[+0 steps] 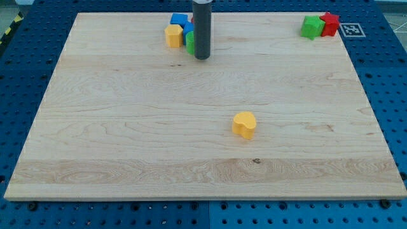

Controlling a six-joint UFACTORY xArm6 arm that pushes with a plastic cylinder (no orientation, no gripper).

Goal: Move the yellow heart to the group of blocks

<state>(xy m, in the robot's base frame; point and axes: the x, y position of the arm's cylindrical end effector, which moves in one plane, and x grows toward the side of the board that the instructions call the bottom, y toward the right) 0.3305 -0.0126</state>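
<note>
Yellow heart (244, 124) lies alone on the wooden bench (127, 146), nearest the view's bottom and a little right of centre. It looks light, rigid and smooth, likely to slide easily and to spin if pushed off-centre; I would press on its lower-right side. There are no fingers, only my tip (201, 58), well apart from the heart toward the view's top. Bare, flat wood lies between. Beyond the heart, up and left, my tip touches the group: a yellow block (173, 35), blue block (180, 20) and green block (190, 43). Up and right sit a green block (311, 27) and red block (329, 24).
</note>
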